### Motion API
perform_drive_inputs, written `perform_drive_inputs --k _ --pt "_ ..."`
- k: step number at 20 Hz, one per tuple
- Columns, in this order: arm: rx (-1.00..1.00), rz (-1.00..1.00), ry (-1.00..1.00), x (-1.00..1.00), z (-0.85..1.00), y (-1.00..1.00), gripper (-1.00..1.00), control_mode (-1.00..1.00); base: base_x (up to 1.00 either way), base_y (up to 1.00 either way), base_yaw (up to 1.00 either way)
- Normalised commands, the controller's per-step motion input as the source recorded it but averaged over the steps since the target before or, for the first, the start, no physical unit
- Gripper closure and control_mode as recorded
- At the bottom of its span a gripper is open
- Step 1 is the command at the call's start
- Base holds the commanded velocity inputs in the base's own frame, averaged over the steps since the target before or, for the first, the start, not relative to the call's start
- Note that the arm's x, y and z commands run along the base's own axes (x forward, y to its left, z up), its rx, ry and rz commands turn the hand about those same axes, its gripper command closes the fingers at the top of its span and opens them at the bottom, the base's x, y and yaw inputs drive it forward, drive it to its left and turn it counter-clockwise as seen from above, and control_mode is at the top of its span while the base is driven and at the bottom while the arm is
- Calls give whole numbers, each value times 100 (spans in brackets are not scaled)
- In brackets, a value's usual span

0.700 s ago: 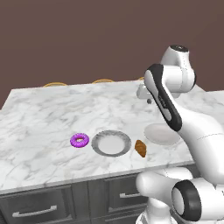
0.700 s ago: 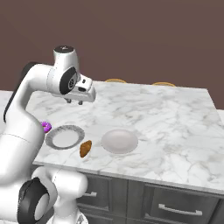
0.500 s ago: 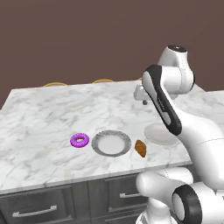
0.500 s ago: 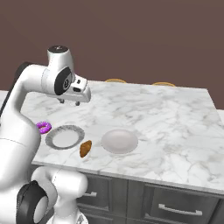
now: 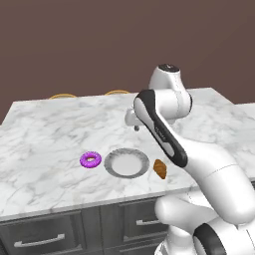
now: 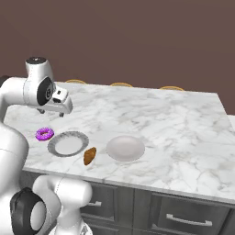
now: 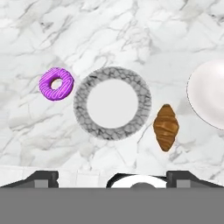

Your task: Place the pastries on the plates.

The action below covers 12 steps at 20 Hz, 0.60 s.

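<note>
Pastries untouched on surface [image 5: 50, 129]: donut [image 5: 90, 160], croissant [image 5: 160, 169]. My end effector [image 6: 51, 112] has swung left, over gray-rimmed plate [image 5: 126, 162]; wide open, empty.

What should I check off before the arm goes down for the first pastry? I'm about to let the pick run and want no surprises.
1. End effector open and holding nothing: ok.
2. Purple donut lies flat on the counter, apart from the gray-rimmed plate: ok.
3. Croissant lies on the counter between the two plates, touching neither: ok.
4. Gray-rimmed plate centre bare, ready to receive: ok.
5. White plate bare, ready to receive: ok.
6. End effector lined up over one chosen pastry: not ok; it hangs high above the gray-rimmed plate.
</note>
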Motion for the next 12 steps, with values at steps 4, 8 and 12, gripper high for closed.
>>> perform_drive_inputs --k 4,8,12 --pt "0 1 17 39 -46 71 -100 -100 0 0 0" --pt "0 1 17 36 -62 58 -100 -100 0 0 0" --pt "0 0 6 5 -61 47 -100 -100 0 0 0"
